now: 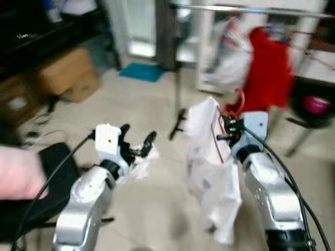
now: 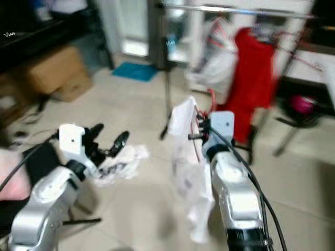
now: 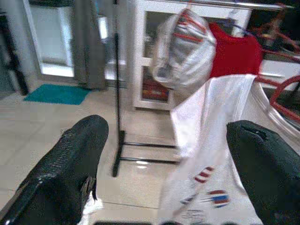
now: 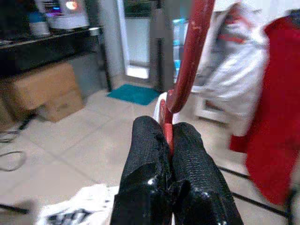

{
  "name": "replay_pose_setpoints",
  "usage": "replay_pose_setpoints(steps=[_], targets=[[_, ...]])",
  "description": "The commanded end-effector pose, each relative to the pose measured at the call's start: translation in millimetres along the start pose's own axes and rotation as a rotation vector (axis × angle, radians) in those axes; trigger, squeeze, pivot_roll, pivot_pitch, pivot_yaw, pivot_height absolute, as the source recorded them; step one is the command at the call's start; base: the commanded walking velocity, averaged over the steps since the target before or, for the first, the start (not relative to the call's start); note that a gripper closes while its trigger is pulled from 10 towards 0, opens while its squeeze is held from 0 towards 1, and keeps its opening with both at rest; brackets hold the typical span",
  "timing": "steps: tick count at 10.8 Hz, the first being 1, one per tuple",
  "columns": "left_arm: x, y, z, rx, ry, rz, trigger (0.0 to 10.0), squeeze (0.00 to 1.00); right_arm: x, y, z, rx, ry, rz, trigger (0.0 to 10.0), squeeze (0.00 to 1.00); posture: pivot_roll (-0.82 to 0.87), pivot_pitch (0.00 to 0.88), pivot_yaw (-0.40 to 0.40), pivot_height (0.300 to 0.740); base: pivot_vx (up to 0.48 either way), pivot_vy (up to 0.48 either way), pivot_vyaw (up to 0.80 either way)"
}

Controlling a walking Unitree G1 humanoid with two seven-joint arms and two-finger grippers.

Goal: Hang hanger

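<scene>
Tiled floor (image 1: 157, 110) across frame, boxes (image 1: 68, 73) upper left, teal mat (image 1: 140, 71) upper centre. Metal rail (image 1: 251, 9) along top right, on black stand (image 1: 177, 112) at centre. Red garment (image 1: 268, 68) and bagged clothes (image 1: 230, 55) already hung on rail, upper right. Pink blur of a cloth or cushion at left edge, dark seat (image 1: 49, 183) beneath, lower left.

White shirt (image 1: 212, 167) draped centre-right, hanging from red hanger (image 4: 190, 61). Right gripper (image 4: 169, 140) mid-right in head view, fingers pressed together, pinching hanger wire; hook curls up just above the gripper. Hanger well below rail, well apart from it.

Left gripper (image 1: 137, 142) centre-left, fingers spread, holding nothing; white cloth (image 1: 137, 162) on floor just beyond it, looks apart from the fingers but blurred.

Step in hand, as judged: carry and raise toward rail. To do well: keep the pinch firm on the wire, hook upright and facing rail; lift above rail height before moving in, then lower hook over bare stretch left of bagged clothes. Shirt swings freely, so slow approach; watch stand base and floor cloth underfoot. Release only once hook bears on rail.
</scene>
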State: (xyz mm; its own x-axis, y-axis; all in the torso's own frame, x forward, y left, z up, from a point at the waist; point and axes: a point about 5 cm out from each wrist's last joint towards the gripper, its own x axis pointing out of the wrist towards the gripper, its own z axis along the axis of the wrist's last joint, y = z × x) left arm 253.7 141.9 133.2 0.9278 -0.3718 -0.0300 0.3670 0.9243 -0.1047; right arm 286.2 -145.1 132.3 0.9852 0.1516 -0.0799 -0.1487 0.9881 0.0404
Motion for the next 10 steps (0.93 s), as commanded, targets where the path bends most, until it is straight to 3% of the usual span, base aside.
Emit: replay_pose_setpoints(steps=[1,3,7,10], targets=[[-1.8,8.3,0.8,0.023,0.012,0.034,10.0,0.00,4.5,10.1,9.1,0.024,-0.030,0.046,10.0,0.00,-0.01,0.000,0.056,0.740,0.356,0.000,0.80],[0.2,14.3,5.2,0.035,0.006,0.047,10.0,0.00,6.7,18.5,9.0,0.046,-0.031,0.069,10.0,0.00,0.00,0.000,0.056,0.740,0.356,0.000,0.23],[4.6,15.5,7.4,0.054,0.008,0.027,10.0,0.00,7.5,13.9,10.3,0.084,-0.020,0.037,10.0,0.00,-0.01,0.000,0.066,0.740,0.364,0.000,0.00],[6.5,18.2,9.0,0.074,0.007,0.015,10.0,0.00,11.8,11.5,12.7,-0.018,-0.045,-0.032,10.0,0.00,-0.02,0.000,0.063,0.740,0.372,0.000,-0.80]])
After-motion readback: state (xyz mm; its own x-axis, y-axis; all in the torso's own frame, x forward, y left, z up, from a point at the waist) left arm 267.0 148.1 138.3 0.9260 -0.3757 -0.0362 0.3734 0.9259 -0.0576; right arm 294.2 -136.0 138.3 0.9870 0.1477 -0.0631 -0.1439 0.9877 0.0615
